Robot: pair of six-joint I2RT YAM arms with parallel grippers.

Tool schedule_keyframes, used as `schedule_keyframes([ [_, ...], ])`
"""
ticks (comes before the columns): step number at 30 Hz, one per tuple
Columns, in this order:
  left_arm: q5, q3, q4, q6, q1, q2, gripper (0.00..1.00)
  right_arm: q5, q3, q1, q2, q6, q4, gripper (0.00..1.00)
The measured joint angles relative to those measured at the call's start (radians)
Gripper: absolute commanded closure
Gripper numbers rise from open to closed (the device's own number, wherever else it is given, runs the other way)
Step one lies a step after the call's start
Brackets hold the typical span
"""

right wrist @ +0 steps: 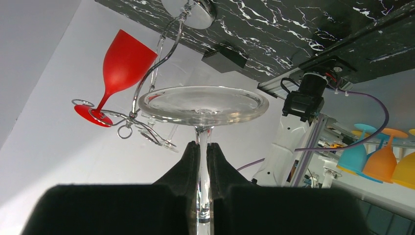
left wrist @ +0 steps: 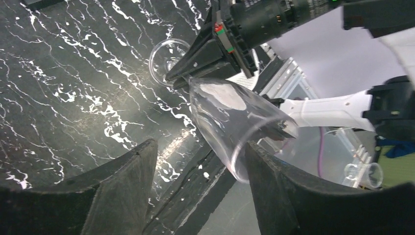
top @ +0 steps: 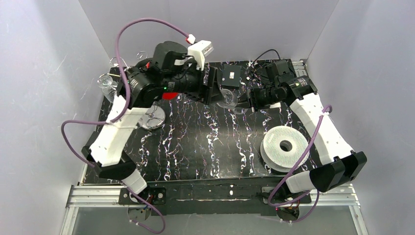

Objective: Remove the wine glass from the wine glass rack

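Two claws met at one clear wine glass (top: 227, 98) above the far middle of the worktop (top: 195, 156). It was already off the wine glass rack (top: 152, 119) and well apart from it. The rack stood near the left edge, with a red glass (right wrist: 122, 61) hanging from its wire hooks. Left of the clear glass, the left claw (left wrist: 199, 146) was spread wide, its fingers (left wrist: 122, 181) flanking the bowl; whether either pad touched it could not be told. To the right, the right claw (right wrist: 203, 147) was pinched tight on the thin stem close to the round foot, holding the glass roughly sideways with its bowl toward the left claw. A white spool (top: 284, 147) lay toward the near right corner. The glass looked light, rigid, slick and brittle. Its stem appeared the surest place to hold, while the thin-walled bowl would likely bear a gentle cradling rather than a squeeze.
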Motion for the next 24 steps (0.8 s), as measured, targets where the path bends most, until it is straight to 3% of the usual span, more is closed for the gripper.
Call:
schedule_keyframes([
  [4, -0.024, 0.006, -0.001, 0.026, -0.011, 0.050, 0.59, 0.002, 0.000, 0.000, 0.000, -0.002, -0.003, 0.99],
  [9, -0.044, 0.006, 0.000, 0.055, -0.024, 0.061, 0.98, 0.011, 0.000, -0.003, 0.022, -0.019, -0.011, 0.99],
  [15, -0.148, 0.006, -0.034, 0.095, -0.030, 0.066, 1.00, 0.010, 0.000, -0.010, 0.026, -0.005, -0.032, 0.98],
  [20, -0.183, 0.013, -0.038, 0.095, -0.042, 0.067, 1.00, 0.009, 0.000, -0.010, 0.025, -0.034, -0.027, 0.44],
  [24, -0.206, 0.016, -0.050, 0.094, -0.043, 0.068, 1.00, 0.007, 0.000, -0.010, 0.023, -0.104, -0.018, 0.27],
])
